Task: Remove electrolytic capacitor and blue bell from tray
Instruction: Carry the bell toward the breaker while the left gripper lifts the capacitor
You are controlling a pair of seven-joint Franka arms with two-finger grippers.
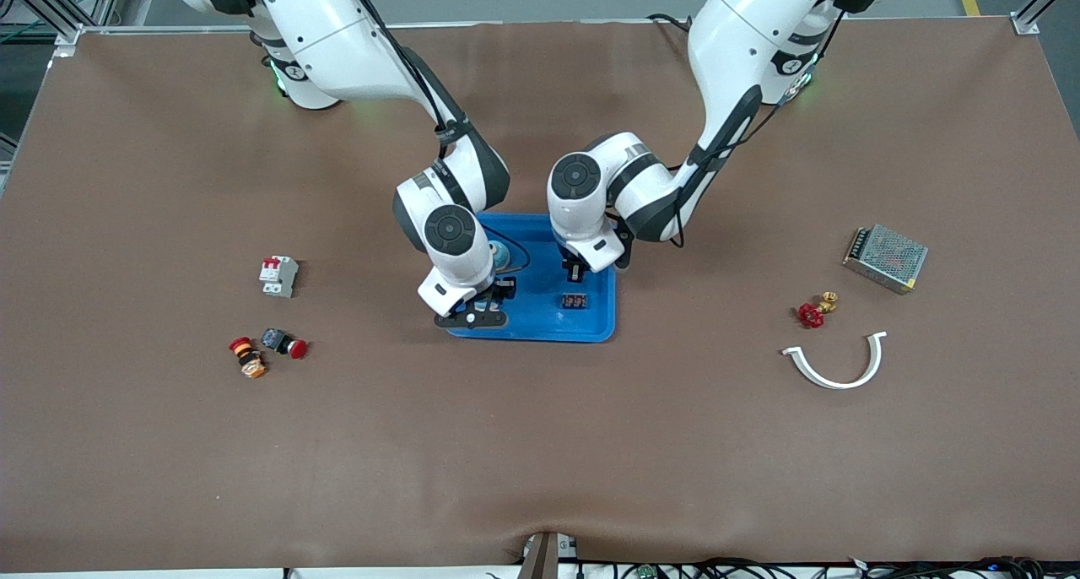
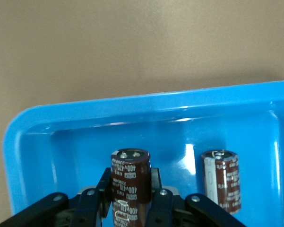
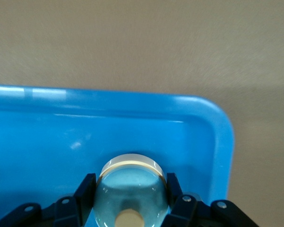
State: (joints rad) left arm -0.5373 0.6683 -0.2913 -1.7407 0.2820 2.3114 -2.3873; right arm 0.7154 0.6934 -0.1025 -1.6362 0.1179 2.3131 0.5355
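While both arms reach down into the blue tray at the middle of the table, each gripper is clamped on its own part. The left gripper has its fingers pressed against the sides of a brown capacitor, which stands upright between them with its metal top showing. In the left wrist view a second capacitor, the same brown kind, stands apart from the held one on the tray floor. The right gripper is squeezed onto the bell, a shiny rounded dome with a pale button at its centre, sitting close to a rounded corner of the tray. From the front camera, the right gripper works at the tray's end toward the right arm, and the left gripper is toward the tray's other end, with a small dark part on the tray floor nearer the camera.

Out toward the right arm's end of the table lie a white circuit breaker, a red push button and an orange-and-black button just beside it. Toward the left arm's end sit a metal-mesh power supply, a red-handled brass valve and a white curved bracket.
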